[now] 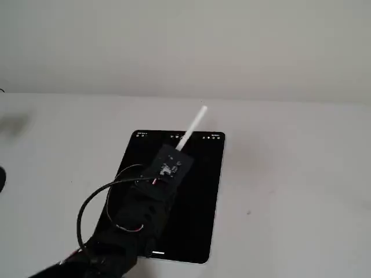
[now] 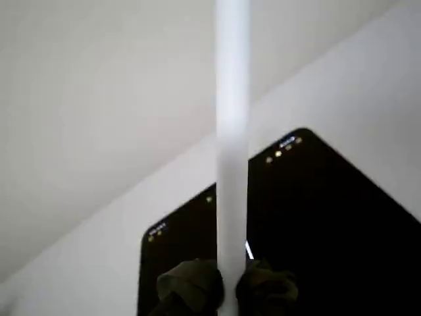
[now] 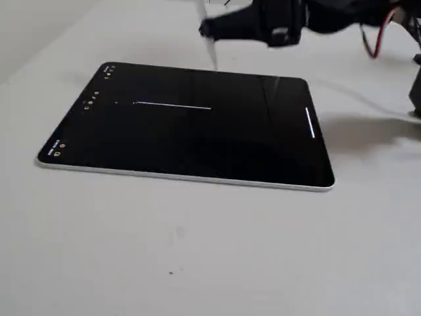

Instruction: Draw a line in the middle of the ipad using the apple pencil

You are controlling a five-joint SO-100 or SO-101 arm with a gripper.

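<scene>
Gripper [image 2: 220, 289] clamped on the pencil [image 2: 231, 151], tip lifted just above the ipad [image 3: 197, 141] — a line [image 3: 172, 105] already shows near its icon end. Stroke looks done; next likely a clean retreat, pencil kept off the glass.

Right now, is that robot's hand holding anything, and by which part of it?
Yes. The hand is closed on the apple pencil, gripping its lower part near the writing tip, with most of the white shaft sticking up above the ipad.
</scene>
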